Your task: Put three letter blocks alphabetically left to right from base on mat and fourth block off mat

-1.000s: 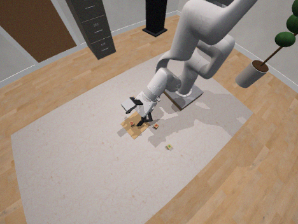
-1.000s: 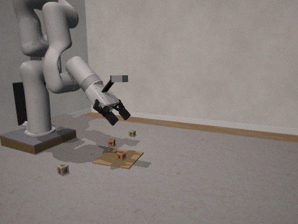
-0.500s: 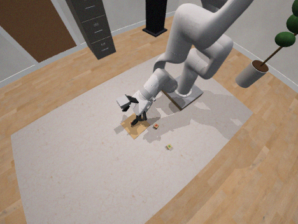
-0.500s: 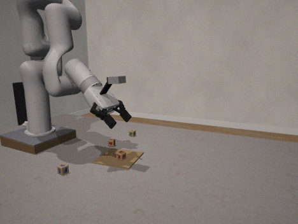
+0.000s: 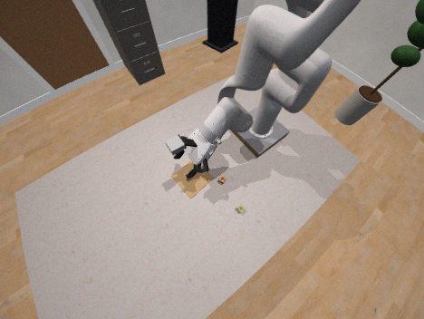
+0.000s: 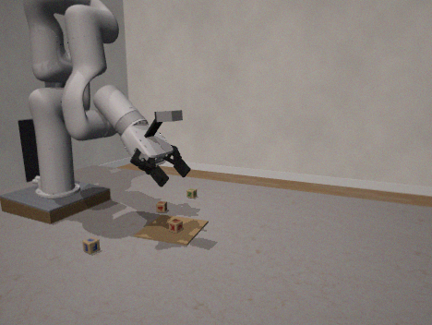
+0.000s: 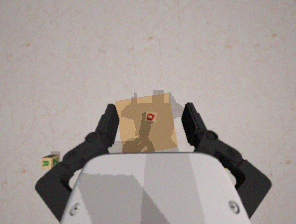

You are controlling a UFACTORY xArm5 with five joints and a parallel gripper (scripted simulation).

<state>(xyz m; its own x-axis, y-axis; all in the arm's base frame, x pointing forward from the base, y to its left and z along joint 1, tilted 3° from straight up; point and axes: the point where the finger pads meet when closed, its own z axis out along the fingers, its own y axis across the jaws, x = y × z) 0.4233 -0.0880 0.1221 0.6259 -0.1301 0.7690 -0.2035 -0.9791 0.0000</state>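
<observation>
As I look down from the top view, my open, empty hand (image 5: 197, 173) (image 6: 174, 178) (image 7: 150, 111) hangs above the mat (image 5: 192, 191) (image 6: 150, 234) (image 7: 167, 137), which carries the Q block (image 5: 187, 176) (image 6: 175, 225) (image 7: 151, 116) well in from the bench's (image 5: 136, 236) (image 6: 277, 277) (image 7: 225, 60) edges. Another red-marked block (image 5: 222, 179) (image 6: 162, 207) sits just off it, the green-marked block (image 5: 240, 208) (image 6: 191, 193) (image 7: 49, 162) lies nearer the bench's lower-right edge, and the blue-marked block (image 6: 91, 246) is also off the mat.
</observation>
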